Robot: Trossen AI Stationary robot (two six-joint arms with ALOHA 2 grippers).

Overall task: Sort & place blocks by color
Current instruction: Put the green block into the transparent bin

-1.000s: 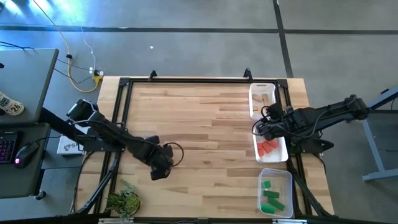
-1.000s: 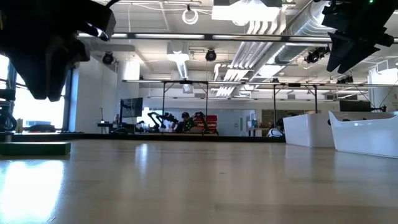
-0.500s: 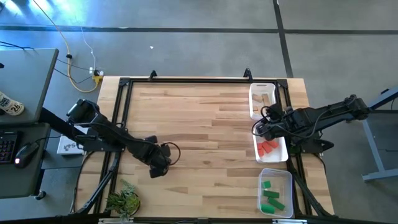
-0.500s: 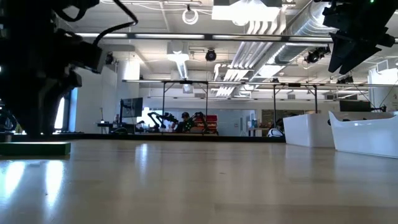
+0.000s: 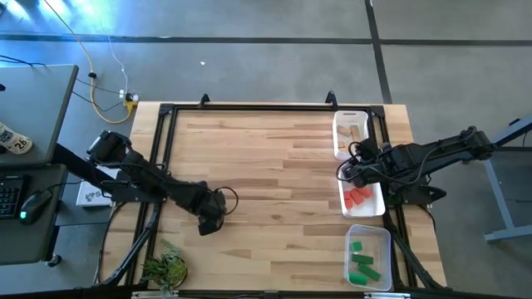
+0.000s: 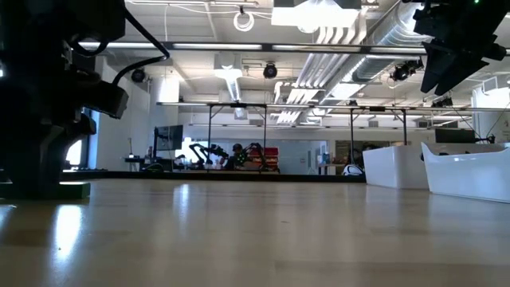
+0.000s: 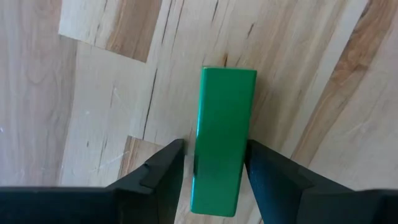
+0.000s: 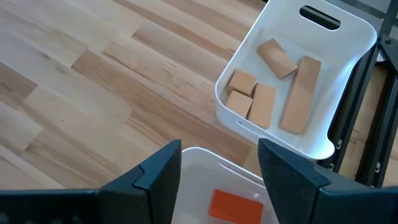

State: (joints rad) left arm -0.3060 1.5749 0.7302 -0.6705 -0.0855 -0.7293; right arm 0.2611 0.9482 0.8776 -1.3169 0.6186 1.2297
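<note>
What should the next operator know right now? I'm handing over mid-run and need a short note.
Left gripper: low over the table near its left front, fingers either side of the last loose green block, which lies flat; grip not confirmed.
Right gripper: open, empty, waiting above the red tray.
Done: tan blocks in the far white tray, red blocks in the middle tray, green blocks in the clear tray.
Left: carry this green block to the clear tray.
</note>
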